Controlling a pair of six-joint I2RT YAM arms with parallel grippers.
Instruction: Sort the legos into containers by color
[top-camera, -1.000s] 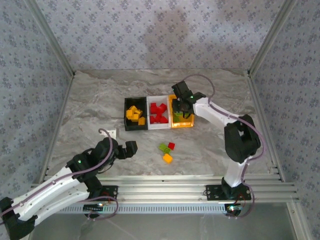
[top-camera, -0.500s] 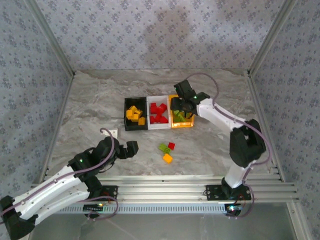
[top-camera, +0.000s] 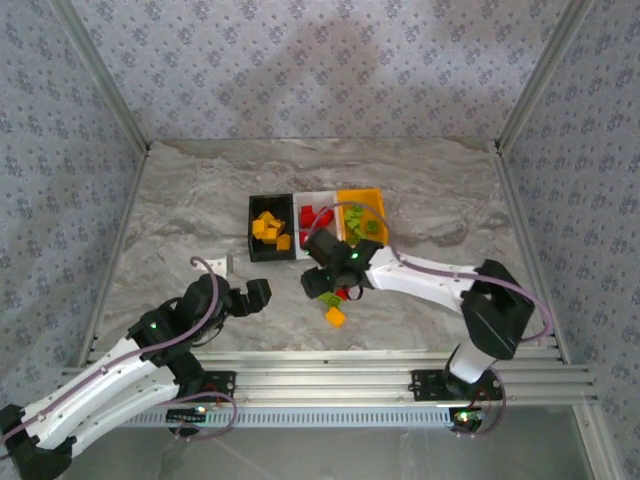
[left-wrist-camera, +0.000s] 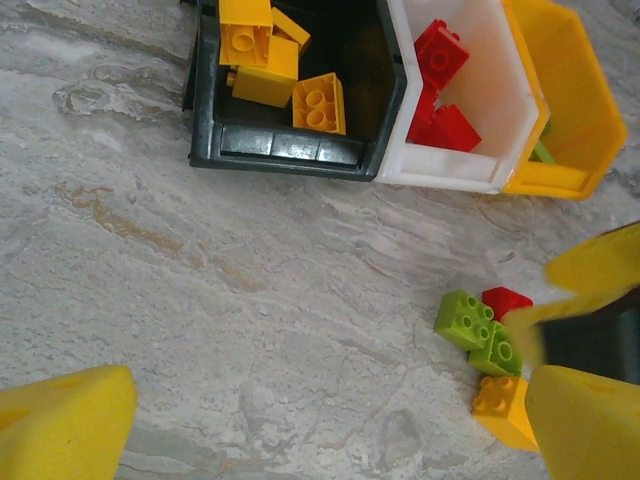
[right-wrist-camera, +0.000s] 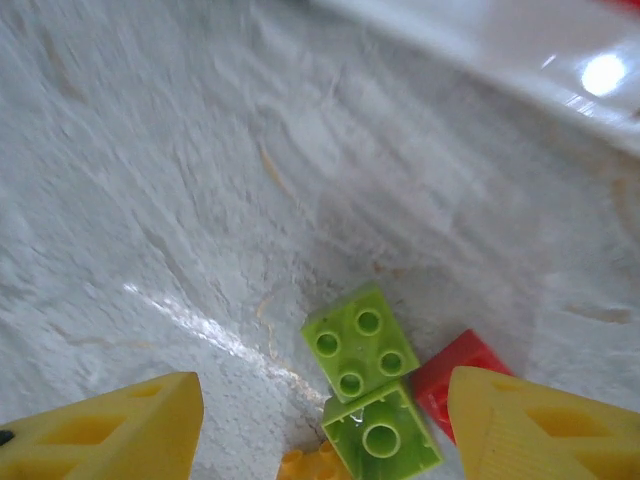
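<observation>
The right gripper (top-camera: 322, 283) is hovering over the marble table (top-camera: 180, 220), just on the near side of the containers. Its jaws are standing apart with nothing between them. In the right wrist view its yellow fingers (right-wrist-camera: 110, 430) are flanking a cluster of loose legos. The cluster consists of two lime green bricks (right-wrist-camera: 360, 340) touching each other, a red brick (right-wrist-camera: 462, 362) touching them on the right, and an orange-yellow brick (right-wrist-camera: 312, 466) at the bottom edge of that view.

The three containers are sitting side by side in a touching row on the far side of the cluster.
- The black bin (left-wrist-camera: 290, 148), on the left, is holding orange-yellow legos.
- The white bin (left-wrist-camera: 450, 180), in the middle, is holding red legos.
- The orange bin (left-wrist-camera: 570, 100), on the right, is holding green legos.

The left gripper (left-wrist-camera: 330, 425) is hanging over bare table, left of the cluster and nearer than the black bin. Its jaws are spread fully wide and are carrying nothing.
</observation>
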